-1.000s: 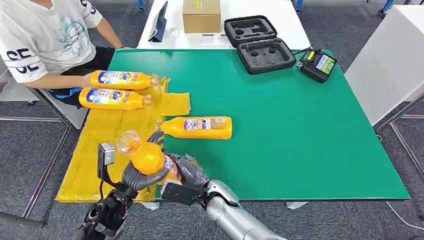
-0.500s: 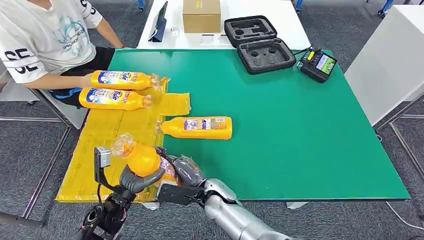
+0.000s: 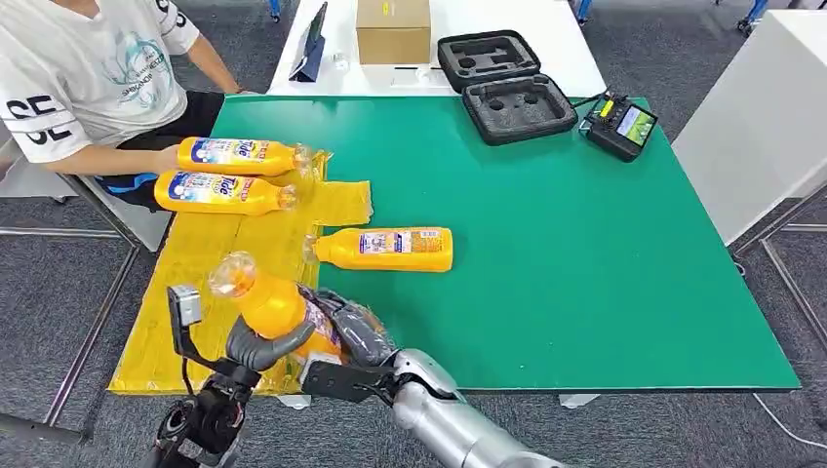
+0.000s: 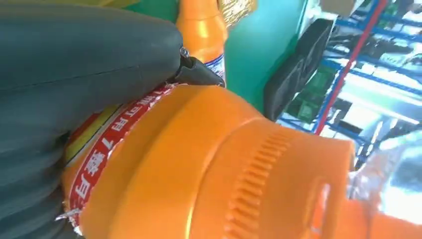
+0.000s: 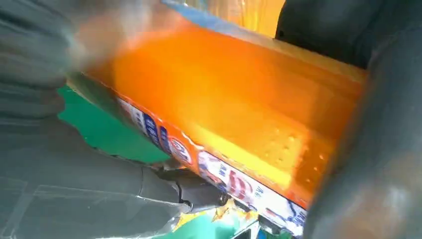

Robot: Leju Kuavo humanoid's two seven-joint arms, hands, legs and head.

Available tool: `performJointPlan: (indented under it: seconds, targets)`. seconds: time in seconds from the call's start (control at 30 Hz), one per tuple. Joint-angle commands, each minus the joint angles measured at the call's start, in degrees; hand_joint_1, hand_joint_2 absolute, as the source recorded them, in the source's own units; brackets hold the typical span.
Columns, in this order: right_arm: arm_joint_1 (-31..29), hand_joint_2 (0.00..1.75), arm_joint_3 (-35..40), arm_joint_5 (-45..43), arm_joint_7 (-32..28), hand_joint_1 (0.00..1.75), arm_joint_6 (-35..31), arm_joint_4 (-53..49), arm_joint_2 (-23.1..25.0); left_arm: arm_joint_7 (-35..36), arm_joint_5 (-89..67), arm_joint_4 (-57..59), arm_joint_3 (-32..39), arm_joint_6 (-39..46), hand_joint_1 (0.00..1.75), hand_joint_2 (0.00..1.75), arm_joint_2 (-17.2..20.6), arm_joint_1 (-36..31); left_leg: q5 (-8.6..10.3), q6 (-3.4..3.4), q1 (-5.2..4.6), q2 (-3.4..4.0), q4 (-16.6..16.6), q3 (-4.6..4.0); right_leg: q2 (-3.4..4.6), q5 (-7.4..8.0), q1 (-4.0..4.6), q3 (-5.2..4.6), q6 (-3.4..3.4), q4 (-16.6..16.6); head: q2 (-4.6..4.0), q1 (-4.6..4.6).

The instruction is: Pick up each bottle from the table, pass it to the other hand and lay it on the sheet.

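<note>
Green table (image 3: 585, 273): carries the sheet and the lying bottles. Yellow sheet (image 3: 205, 263): along the table's left edge, crumpled at its far end. Two bottles (image 3: 229, 174): lying side by side at the sheet's far end, a person's arm (image 3: 98, 156) beside them. Third bottle (image 3: 385, 249): lying on the green, touching the sheet's right edge. Held bottle (image 3: 278, 307): tilted over the sheet's near right corner, cap toward the left edge. Left hand (image 3: 268, 343): wrapped around its shoulder. Right hand (image 3: 346, 331): clasping its lower body.
</note>
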Motion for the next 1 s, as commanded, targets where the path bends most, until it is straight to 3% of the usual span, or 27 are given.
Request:
performJointPlan:
  seconds: [0.03, 0.17, 0.33, 0.4, 0.5, 0.57, 0.73, 0.87, 0.9, 0.93, 0.97, 1.0]
  targets:
    - [-0.9, 0.00, 1.6, -0.2, -1.0, 0.00, -1.4, 1.0, -0.3, -1.1, -0.7, 0.6, 2.4, 1.5, 1.75, 1.75, -1.4, -1.2, -0.12, -0.01, 0.00, -0.07, 0.0, 0.33, 0.00, -0.14, -0.01, 0.33, -0.01, 0.0, 0.00, 0.00]
    - [0.4, 0.00, -0.3, -2.3, -2.9, 0.00, -2.9, -7.3, -1.8, -5.0, -6.5, -1.2, 4.4, 6.7, 1.75, 1.75, -1.4, -1.0, -0.10, -0.01, 0.00, -0.09, 0.0, 0.25, -0.04, -0.13, 0.00, 0.26, -0.01, 0.0, 0.00, 0.00]
    - [5.1, 0.00, -0.9, -3.1, -2.3, 0.00, -0.7, -25.8, -6.0, -10.9, -16.9, -2.1, 7.3, 15.3, 1.75, 1.75, -1.9, -1.5, -0.01, 0.00, 0.00, -0.09, 0.0, 0.04, -0.07, -0.04, -0.01, 0.07, 0.00, 0.0, 0.00, 0.02]
    - [8.4, 0.00, -1.8, -3.7, -4.6, 0.00, -4.9, -35.6, -6.7, -16.6, -29.0, -2.2, 9.1, 26.5, 1.75, 1.75, -2.0, -2.2, -0.05, -0.01, 0.03, -0.14, 0.0, 0.10, -0.11, -0.09, 0.03, 0.14, 0.00, 0.0, 0.00, 0.00]
    - [11.2, 0.00, 0.1, -2.5, -5.0, 0.00, -10.2, -46.1, -7.3, -19.5, -36.5, -1.2, 12.3, 34.1, 1.75, 1.75, -2.1, -3.2, -0.04, 0.00, 0.02, -0.22, 0.0, 0.03, -0.18, -0.10, 0.02, 0.07, 0.00, 0.0, 0.00, 0.00]
    - [11.7, 0.00, 1.8, -1.5, -5.0, 0.00, -14.2, -49.3, -7.6, -19.8, -42.9, -0.1, 12.8, 39.1, 1.75, 1.75, -1.6, -3.9, -0.07, 0.00, 0.01, -0.14, 0.0, 0.06, -0.10, -0.11, 0.01, 0.07, 0.00, 0.1, 0.00, -0.02]
    - [10.8, 0.00, 2.9, -4.0, -5.0, 0.00, -16.4, -47.9, -7.5, -18.7, -55.8, 6.4, 13.3, 45.5, 1.75, 1.75, 0.4, -7.1, -0.07, -0.02, 0.00, -0.20, -0.1, 0.27, -0.14, -0.14, 0.00, 0.29, -0.03, 0.0, 0.00, -0.02]
    - [10.0, 0.00, 3.4, -6.1, -5.0, 0.00, -16.5, -46.4, -7.8, -14.9, -65.1, 9.1, 13.1, 44.1, 1.75, 1.75, 0.9, -9.1, -0.03, -0.01, 0.00, -0.16, -0.1, 0.23, -0.10, -0.09, 0.00, 0.24, -0.03, 0.0, 0.00, 0.02]
    - [9.6, 1.75, 3.1, -5.8, -5.0, 0.00, -16.2, -45.0, -7.6, -14.6, -65.6, 9.3, 12.9, 43.2, 1.64, 1.75, 0.8, -9.7, -0.01, -0.01, 0.00, -0.13, -0.1, 0.17, -0.09, -0.06, 0.00, 0.18, -0.02, 0.0, 0.00, -0.02]
    - [9.4, 1.75, 2.5, -5.4, -5.0, 0.00, -15.5, -43.9, -6.9, -12.9, -70.4, 10.9, 11.5, 42.4, 1.26, 1.75, 1.2, -10.8, 0.02, -0.01, 0.00, -0.15, -0.1, 0.12, -0.11, -0.04, 0.00, 0.13, -0.02, 0.0, 0.00, 0.00]
    - [9.1, 1.75, 2.4, -5.8, -5.0, 0.00, -14.0, -42.9, -6.6, -10.9, -75.3, 12.8, 9.9, 41.7, 1.54, 1.75, 1.5, -12.0, -0.02, -0.02, 0.00, -0.19, -0.1, 0.24, -0.13, -0.09, 0.00, 0.26, -0.02, -0.1, 0.00, 0.00]
    - [9.0, 1.75, 2.6, -5.8, -5.0, 0.00, -13.5, -42.8, -6.5, -9.5, -77.5, 13.9, 9.1, 40.7, 1.62, 1.75, 1.6, -12.7, 0.02, -0.02, 0.00, -0.20, -0.1, 0.15, -0.16, -0.06, 0.00, 0.18, -0.02, 0.0, 0.00, 0.00]
